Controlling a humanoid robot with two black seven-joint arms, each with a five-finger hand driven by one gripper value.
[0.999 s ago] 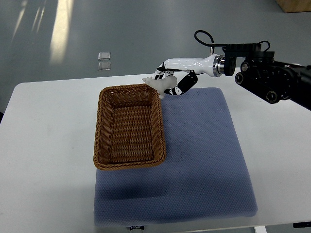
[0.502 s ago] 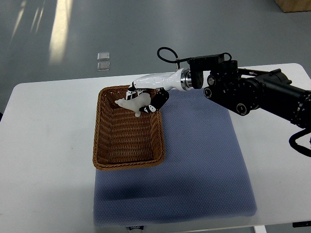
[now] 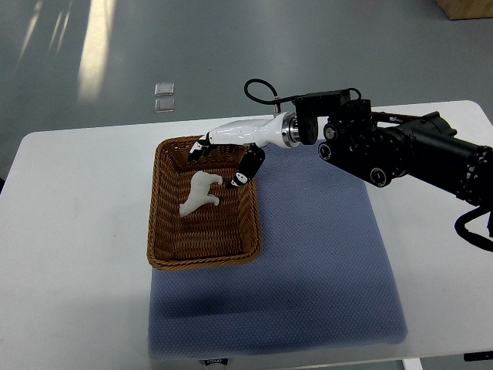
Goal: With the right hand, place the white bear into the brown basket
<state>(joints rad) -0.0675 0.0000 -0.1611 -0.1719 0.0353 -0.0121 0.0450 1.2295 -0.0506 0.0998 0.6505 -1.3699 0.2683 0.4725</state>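
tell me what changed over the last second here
The right robot hand carried the white bear leftward over the brown basket rim and let go; the bear now lies inside, fingers open above it. Basket and blue mat stayed put.

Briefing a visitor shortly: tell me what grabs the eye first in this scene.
The white-and-black right robot hand on its bulky black arm hangs open over the far end of the brown woven wicker basket. Inside the basket lies the small white toy bear, clear of the fingers. The basket sits at the left edge of a blue-grey mat.

bear [image 3: 199, 193] in basket [image 3: 160, 223], basket on mat's [image 3: 323, 254] left, mat on table [image 3: 77, 231]
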